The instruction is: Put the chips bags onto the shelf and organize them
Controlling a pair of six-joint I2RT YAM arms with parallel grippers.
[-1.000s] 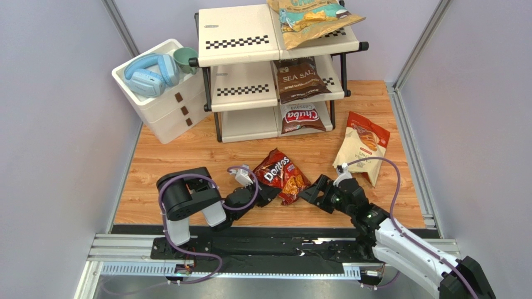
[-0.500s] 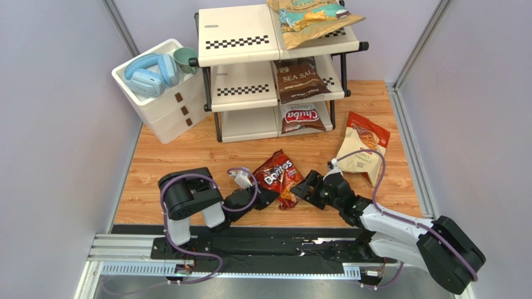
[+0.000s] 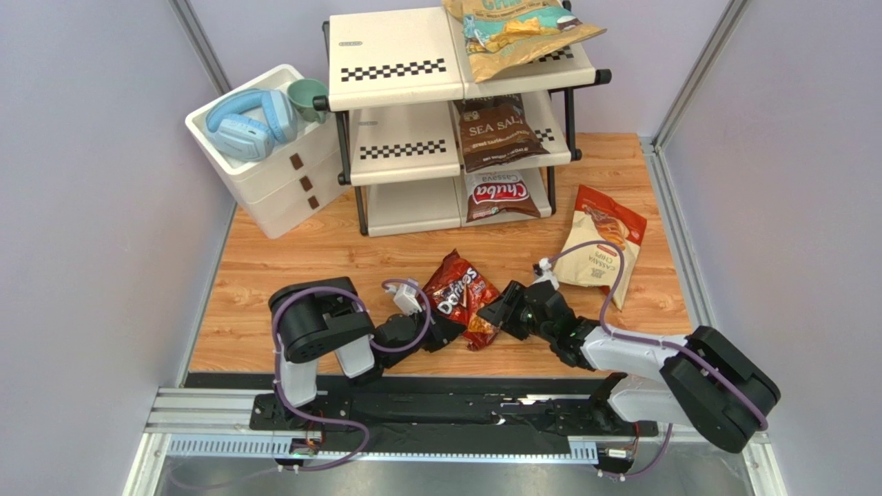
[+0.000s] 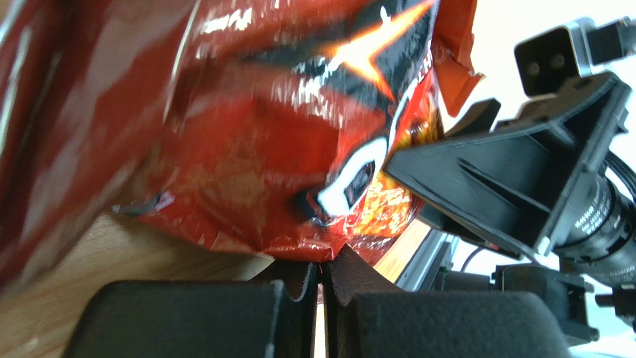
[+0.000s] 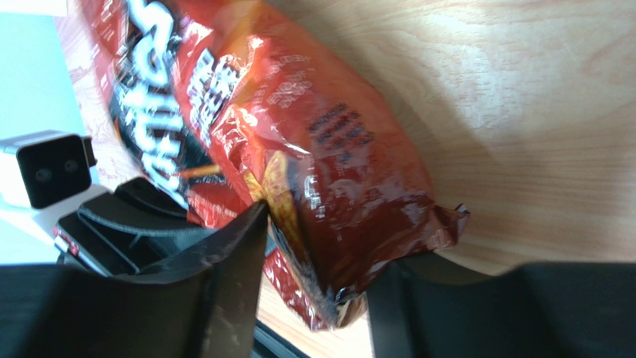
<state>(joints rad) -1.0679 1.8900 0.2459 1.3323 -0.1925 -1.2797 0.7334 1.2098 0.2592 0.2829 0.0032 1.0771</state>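
The crinkly red foil Doritos bag (image 3: pixel 463 300) lies on the wooden table (image 3: pixel 300 258), likely light, slippery and crushable, so its side edge by the "D", where the left hand (image 4: pixel 322 272) is clenched, seems the safest hold, while the right hand (image 5: pixel 317 246) is closing on one corner.

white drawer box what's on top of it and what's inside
On top of the white drawer box lie light-blue headphones, with a green cup at its back corner. The drawers are shut, so whatever is inside cannot be seen.
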